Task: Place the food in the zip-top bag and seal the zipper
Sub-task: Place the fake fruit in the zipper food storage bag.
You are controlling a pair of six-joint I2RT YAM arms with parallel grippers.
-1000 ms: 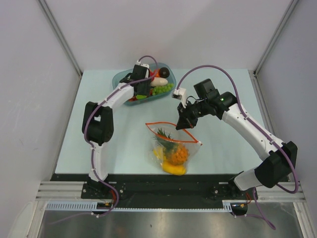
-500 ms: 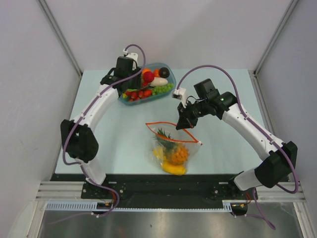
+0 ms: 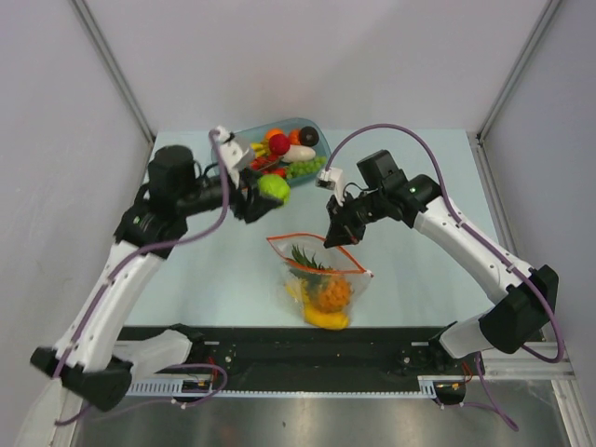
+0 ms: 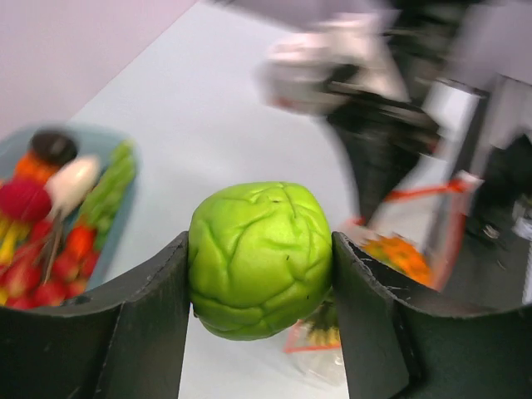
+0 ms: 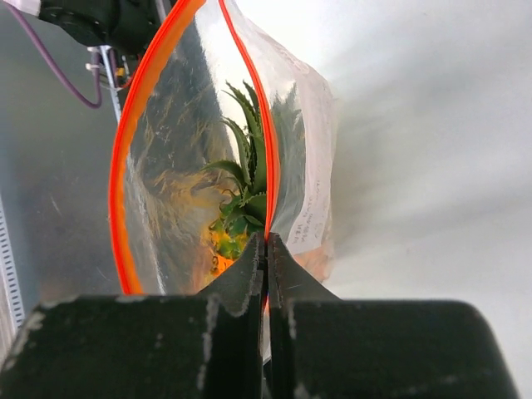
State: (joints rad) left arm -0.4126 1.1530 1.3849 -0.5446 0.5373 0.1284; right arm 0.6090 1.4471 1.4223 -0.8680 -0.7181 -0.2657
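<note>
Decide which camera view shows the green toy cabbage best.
Left wrist view: the green toy cabbage appears large and sharp, held in the left gripper. Top view shows it small; right wrist view misses it.

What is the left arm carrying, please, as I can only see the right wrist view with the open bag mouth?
Observer: The left gripper is shut on a round green leafy piece.
Operator: Thank you. Is it over the bag?
Observer: No. In the top view it hangs between the teal tray and the zip-top bag, short of the mouth.
Operator: Is there more food in the tray?
Observer: Yes, red berries, green grapes and several other pieces.
</note>
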